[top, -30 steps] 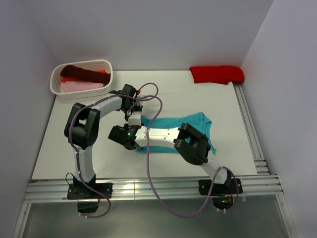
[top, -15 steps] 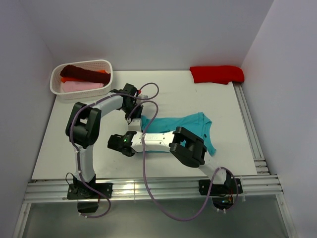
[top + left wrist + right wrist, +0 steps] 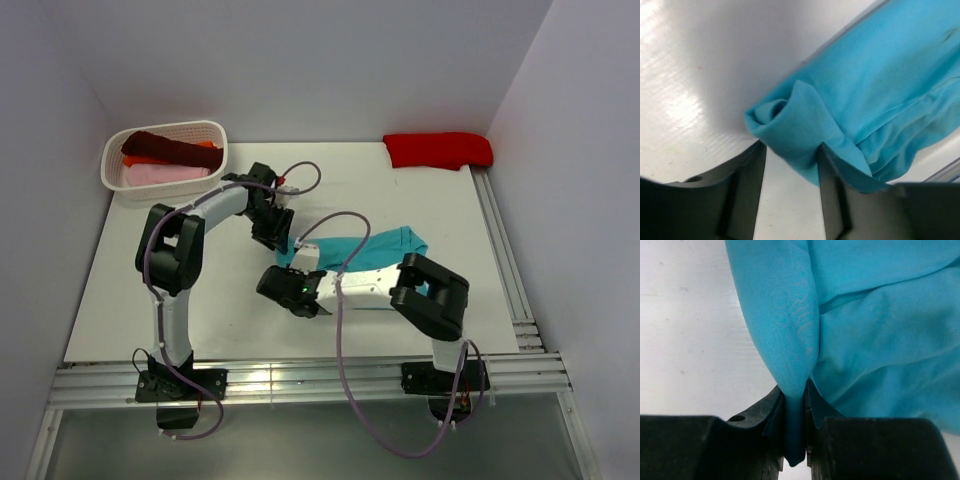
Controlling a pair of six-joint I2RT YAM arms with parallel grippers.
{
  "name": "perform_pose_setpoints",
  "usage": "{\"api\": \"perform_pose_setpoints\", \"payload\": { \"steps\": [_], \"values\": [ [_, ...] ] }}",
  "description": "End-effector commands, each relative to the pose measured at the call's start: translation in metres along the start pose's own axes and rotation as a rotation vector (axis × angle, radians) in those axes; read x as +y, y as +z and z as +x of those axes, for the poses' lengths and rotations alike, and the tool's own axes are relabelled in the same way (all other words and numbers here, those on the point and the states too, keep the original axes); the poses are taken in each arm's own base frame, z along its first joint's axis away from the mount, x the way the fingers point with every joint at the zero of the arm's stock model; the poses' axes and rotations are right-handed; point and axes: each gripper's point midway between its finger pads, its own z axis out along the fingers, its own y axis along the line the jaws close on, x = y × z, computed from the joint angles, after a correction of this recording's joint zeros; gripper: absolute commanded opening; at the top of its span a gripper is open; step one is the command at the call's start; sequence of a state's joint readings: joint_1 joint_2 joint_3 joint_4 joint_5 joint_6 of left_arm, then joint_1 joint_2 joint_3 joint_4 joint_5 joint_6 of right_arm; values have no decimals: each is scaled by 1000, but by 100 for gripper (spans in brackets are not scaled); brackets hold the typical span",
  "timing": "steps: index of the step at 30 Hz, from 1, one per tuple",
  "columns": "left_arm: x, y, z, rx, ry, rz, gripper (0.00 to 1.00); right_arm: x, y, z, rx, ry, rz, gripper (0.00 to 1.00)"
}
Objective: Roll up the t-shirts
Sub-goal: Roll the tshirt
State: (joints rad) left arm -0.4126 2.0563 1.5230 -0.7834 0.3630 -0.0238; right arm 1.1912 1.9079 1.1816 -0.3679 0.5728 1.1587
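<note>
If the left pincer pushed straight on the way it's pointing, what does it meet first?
The left pincer would meet the rolled end of the teal t-shirt, lying right at its open fingertips; the table is probably just beneath.

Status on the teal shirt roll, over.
Left gripper open, jaws astride the rolled end of the teal t-shirt. Right gripper shut on a fold of it. Right arm crosses above the shirt.
</note>
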Motion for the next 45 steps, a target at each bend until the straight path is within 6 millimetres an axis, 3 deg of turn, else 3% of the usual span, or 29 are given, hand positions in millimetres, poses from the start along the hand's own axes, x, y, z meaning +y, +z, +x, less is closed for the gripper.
{"api": "perform_pose_setpoints", "payload": {
  "steps": [1,3,4,5,6,7,8,10,12,17,22,29,34,36,37,38,40,41,45],
  "values": [
    [-5,-24,-31,-90,60,59,53,40,-16,-19,21,221,-243,8],
    [-6,-35,-38,-113,64,85,58,30,-14,-10,39,267,-275,8],
    [-15,-41,-38,-117,68,135,59,45,-22,-20,36,345,-363,8],
    [-16,-46,-40,-127,71,152,62,31,-16,-12,51,365,-361,8],
    [-13,-50,-40,-134,62,168,62,30,-16,-13,54,401,-386,8],
    [-18,-55,-37,-133,60,207,63,43,-23,-22,59,475,-473,8],
    [-14,-58,-34,-135,50,229,63,30,-16,-17,66,498,-468,8],
    [-11,-60,-27,-131,36,265,64,38,-21,-24,73,592,-557,8],
    [-9,-59,-17,-125,31,318,64,28,-17,-20,81,632,-573,8],
    [-10,-35,8,-98,19,411,64,32,-17,-21,118,768,-705,9],
    [-9,-9,21,-81,-23,476,63,37,-13,-15,162,853,-775,8],
    [-13,-3,9,-134,-80,513,60,32,-9,-5,192,881,-775,7],
    [-9,-1,5,-126,-105,458,51,30,-5,0,198,847,-735,7],
    [-7,1,4,-120,-108,429,42,32,-4,0,197,824,-721,9],
    [-8,1,4,-114,-107,420,37,31,-1,4,206,807,-693,10],
    [-3,4,5,-108,-109,363,23,30,1,5,208,791,-678,13],
    [-7,5,7,-94,-89,324,7,28,6,9,210,739,-619,17],
    [2,7,8,-90,-89,254,3,27,7,10,211,719,-596,22],
    [9,7,7,-80,-63,108,0,26,2,7,194,616,-539,36]
  ]
}}
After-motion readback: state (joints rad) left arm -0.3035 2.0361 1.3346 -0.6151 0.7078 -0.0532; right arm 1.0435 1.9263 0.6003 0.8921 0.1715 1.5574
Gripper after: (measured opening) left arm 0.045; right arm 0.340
